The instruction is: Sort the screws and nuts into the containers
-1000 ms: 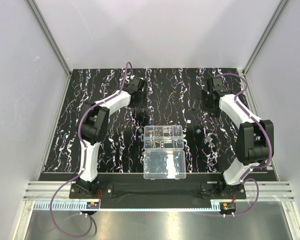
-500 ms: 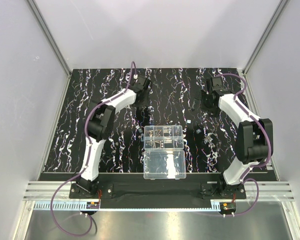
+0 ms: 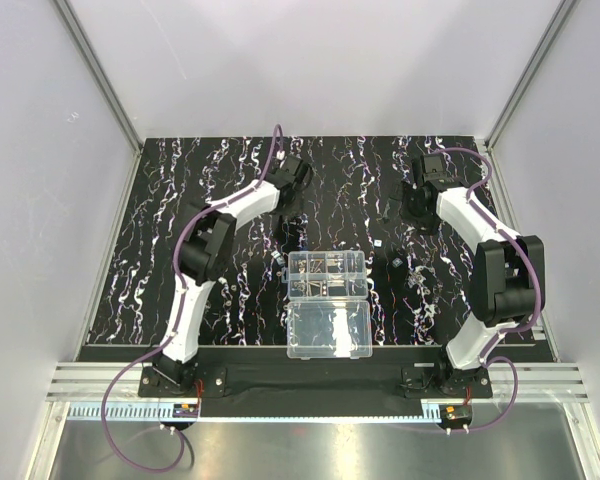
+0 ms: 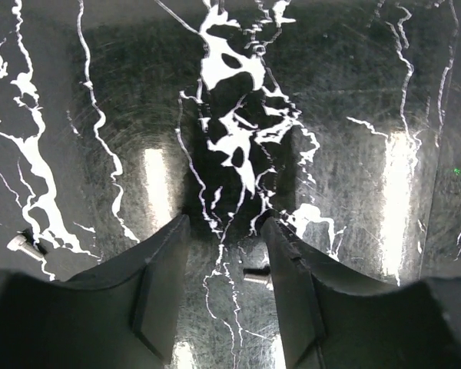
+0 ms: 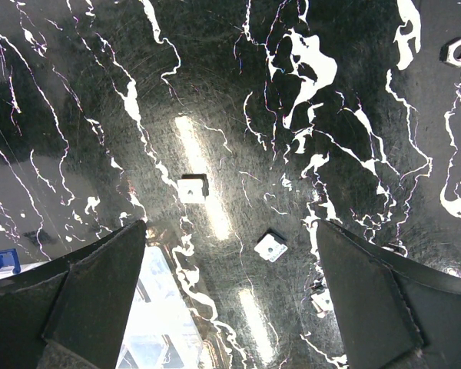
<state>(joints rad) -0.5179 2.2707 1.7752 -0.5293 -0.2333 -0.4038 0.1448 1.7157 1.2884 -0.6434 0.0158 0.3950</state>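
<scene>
My left claw (image 4: 225, 221) stands about half open and empty, low over the desk (image 3: 160, 250) beyond the far left corner of the box (image 3: 289, 272). Its fingers straddle what looks like a small screw (image 4: 253, 274), placed to pinch it. My right claw (image 5: 230, 224), beyond the box's far right corner, gapes fully wide and empty above two square nuts (image 5: 192, 187), I judge waiting its turn.

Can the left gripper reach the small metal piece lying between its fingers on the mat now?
Probably yes. The small metal piece lies on the mat inside the gap of the left gripper, near one finger, with nothing over it. It is tiny, so the grip could slip.
</scene>
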